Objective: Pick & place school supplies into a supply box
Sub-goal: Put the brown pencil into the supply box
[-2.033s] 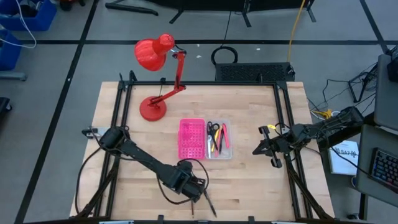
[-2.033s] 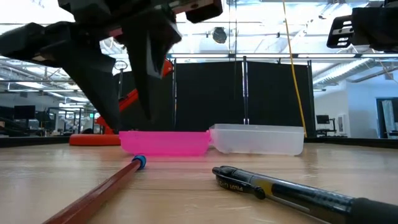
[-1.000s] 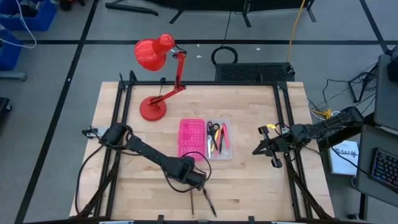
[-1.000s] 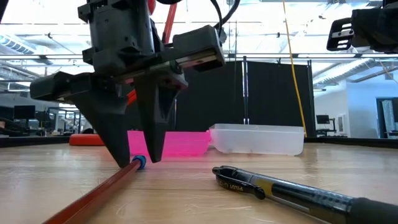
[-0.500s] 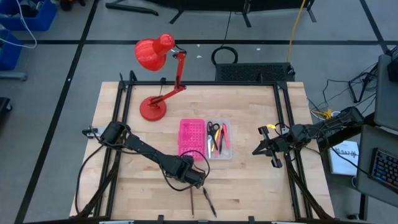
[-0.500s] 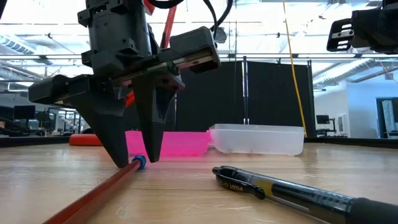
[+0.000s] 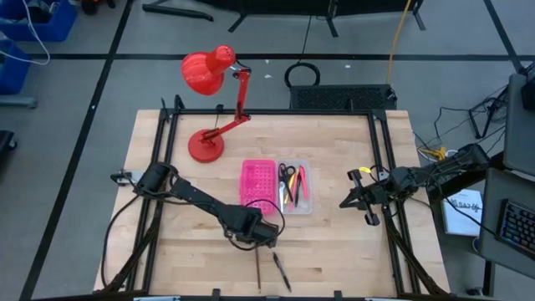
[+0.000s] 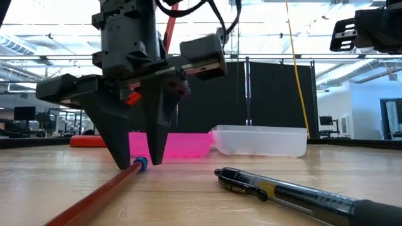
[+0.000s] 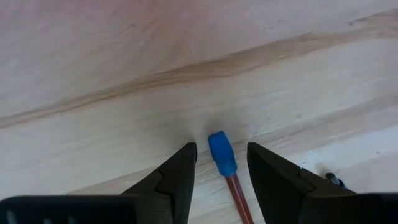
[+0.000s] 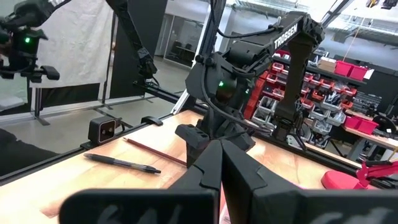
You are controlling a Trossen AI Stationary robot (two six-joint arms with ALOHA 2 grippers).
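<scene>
A red pencil (image 8: 94, 198) with a blue end (image 9: 222, 155) lies flat on the wooden table near its front edge, beside a black pen (image 8: 295, 191). My left gripper (image 8: 139, 163) points down over the pencil's blue end. It is open, with one finger on each side of that end and a gap showing at both in the left wrist view. The supply box's pink half (image 7: 257, 186) and clear half (image 7: 294, 186) lie at mid-table; the clear half holds scissors and several pens. My right gripper (image 7: 344, 203) waits shut at the table's right side.
A red desk lamp (image 7: 213, 92) stands at the far left of the table, its base (image 7: 206, 148) behind the box. A black frame (image 7: 163, 167) runs along the table's sides. Bare wood lies around the pencil and pen.
My left gripper has sunk a little and tipped slightly more upright over the pencil's blue end. Its fingertips stay on either side of that end, and the gap between them is unchanged. The pencil and the pen have not moved.
</scene>
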